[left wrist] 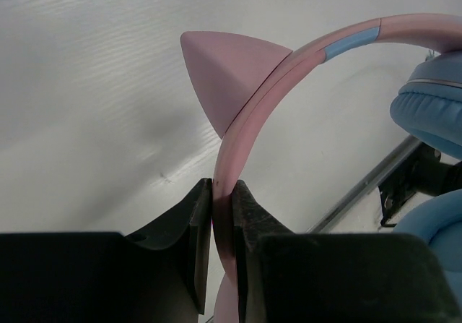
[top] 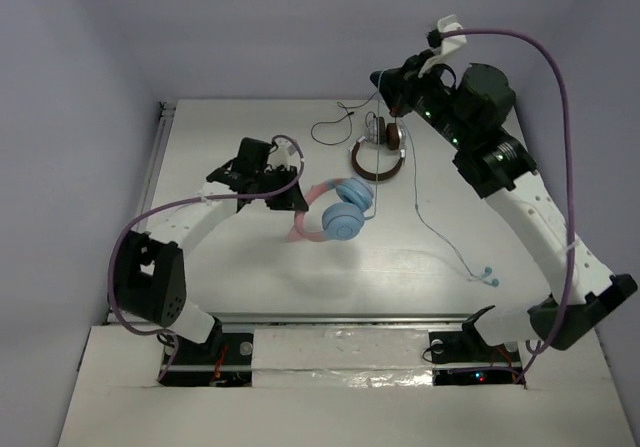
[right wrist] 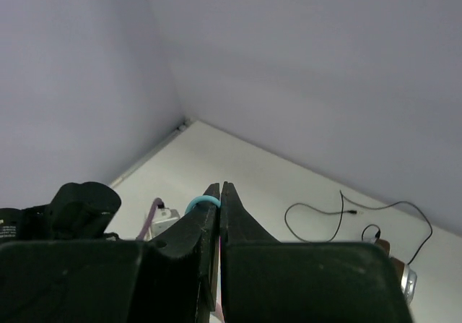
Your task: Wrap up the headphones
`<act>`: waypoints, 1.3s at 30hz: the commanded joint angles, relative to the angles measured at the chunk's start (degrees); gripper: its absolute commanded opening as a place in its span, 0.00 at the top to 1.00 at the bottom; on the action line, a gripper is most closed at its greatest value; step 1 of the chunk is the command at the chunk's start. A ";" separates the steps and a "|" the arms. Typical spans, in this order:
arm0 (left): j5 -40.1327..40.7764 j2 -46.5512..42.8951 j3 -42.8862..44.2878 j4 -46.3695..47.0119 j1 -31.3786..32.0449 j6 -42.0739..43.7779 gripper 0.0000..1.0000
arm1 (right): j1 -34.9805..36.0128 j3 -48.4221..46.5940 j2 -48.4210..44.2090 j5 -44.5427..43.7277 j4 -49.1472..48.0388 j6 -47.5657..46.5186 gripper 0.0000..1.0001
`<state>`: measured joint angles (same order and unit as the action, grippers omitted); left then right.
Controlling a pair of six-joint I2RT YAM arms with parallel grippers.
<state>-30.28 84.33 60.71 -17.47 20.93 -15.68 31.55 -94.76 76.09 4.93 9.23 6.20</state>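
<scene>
**A:** Where do you have the headphones [top: 345,215]?

**B:** Over the middle of the worktop [top: 230,277]. Your left end effector [left wrist: 222,190] is clamped tight on the pink headband [left wrist: 289,59], just beside its pointed pink ear [left wrist: 229,77]. The two blue cups sit off to its right.

**A:** And your other arm?

**B:** Your right end effector [right wrist: 219,188] is raised high over the far right part of the worktop. Its fingers are pressed together, with a loop of the thin blue cable [top: 414,202] pinched between them. From there the cable drops and runs toward the near right corner, where its plug [top: 489,278] lies.

**A:** Anything else nearby?

**B:** The brown headphones [top: 381,157] lie toward the far edge, under your right end effector. Their dark cable [top: 333,127] curls beside them.
</scene>
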 commanded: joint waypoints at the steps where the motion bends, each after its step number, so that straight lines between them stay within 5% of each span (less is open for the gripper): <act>1: -5.40 1.70 1.43 3.94 3.76 2.23 1.00 | 0.27 -3.85 4.31 1.50 2.71 -2.15 1.00; 8: -9.35 5.22 2.66 4.03 11.15 4.52 1.00 | 0.27 -5.53 10.91 2.18 4.39 -2.59 1.00; 20: -18.67 1.46 4.50 8.51 11.68 1.89 1.00 | 0.27 -0.96 16.89 -9.41 4.04 -1.37 1.00; 39: -18.67 -10.06 5.13 23.62 9.14 -10.59 1.00 | -1.05 13.53 10.22 -5.82 0.09 5.75 1.00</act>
<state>-46.48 79.20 63.90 -0.67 31.14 -22.39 31.38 -83.00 89.38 -2.55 14.35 9.72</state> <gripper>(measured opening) 0.108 0.026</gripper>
